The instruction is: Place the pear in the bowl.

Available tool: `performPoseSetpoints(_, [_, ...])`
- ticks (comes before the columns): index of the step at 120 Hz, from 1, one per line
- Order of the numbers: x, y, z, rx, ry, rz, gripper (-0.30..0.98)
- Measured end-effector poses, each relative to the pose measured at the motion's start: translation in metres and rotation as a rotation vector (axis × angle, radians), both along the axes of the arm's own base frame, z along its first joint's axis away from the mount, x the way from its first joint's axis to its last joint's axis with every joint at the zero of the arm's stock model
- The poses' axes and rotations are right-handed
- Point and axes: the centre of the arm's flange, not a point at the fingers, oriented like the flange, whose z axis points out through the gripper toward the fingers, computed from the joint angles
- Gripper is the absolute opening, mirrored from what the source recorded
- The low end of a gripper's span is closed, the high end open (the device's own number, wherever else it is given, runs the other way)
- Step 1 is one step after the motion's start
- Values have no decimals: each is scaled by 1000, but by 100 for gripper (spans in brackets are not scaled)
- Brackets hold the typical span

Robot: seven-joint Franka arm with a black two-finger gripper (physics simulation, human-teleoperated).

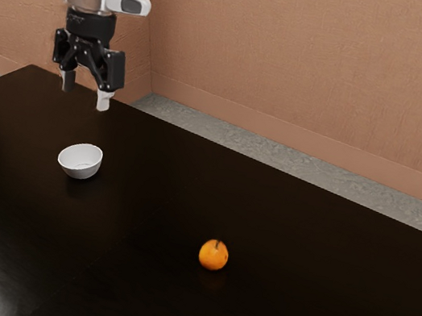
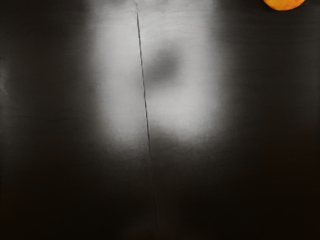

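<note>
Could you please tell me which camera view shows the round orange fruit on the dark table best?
The exterior view: there the round orange fruit is seen whole, with its short dark stem, on the dark table. The wrist view shows part of it, cut off by the picture's upper edge.

Orange-brown walls (image 1: 308, 69), gray floor (image 1: 221, 144), dark glossy table (image 1: 153, 164)

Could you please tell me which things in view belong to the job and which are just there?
For the job:
- round orange fruit with dark stem, presumably the pear
- small white bowl
- black two-finger gripper

Just there:
- dark glossy table
- brown textured wall
- grey floor
</note>
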Motion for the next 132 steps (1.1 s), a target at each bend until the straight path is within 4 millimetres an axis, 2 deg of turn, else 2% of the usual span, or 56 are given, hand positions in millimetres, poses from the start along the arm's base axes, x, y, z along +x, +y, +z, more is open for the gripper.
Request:
performPoseSetpoints(19, [22, 3, 11, -13, -167, 6, 69])
performPoseSetpoints(41, [31, 2, 18, -23, -250, 9, 69])
performPoseSetpoints(52, [31, -10, 20, -23, -268, -1, 69])
performPoseSetpoints(62, [30, -25, 14, -20, -257, -11, 69])
performPoseSetpoints(76, [29, -34, -6, -12, -225, -2, 69])
performPoseSetpoints(96, [32, -39, -53, -1, -186, 35, 69])
performPoseSetpoints(110, [31, -42, -91, 4, -161, 60, 69])
performPoseSetpoints(121, [26, -46, -129, -2, -138, 77, 69])
performPoseSetpoints(132, [24, -49, -150, -7, -143, 93, 69])
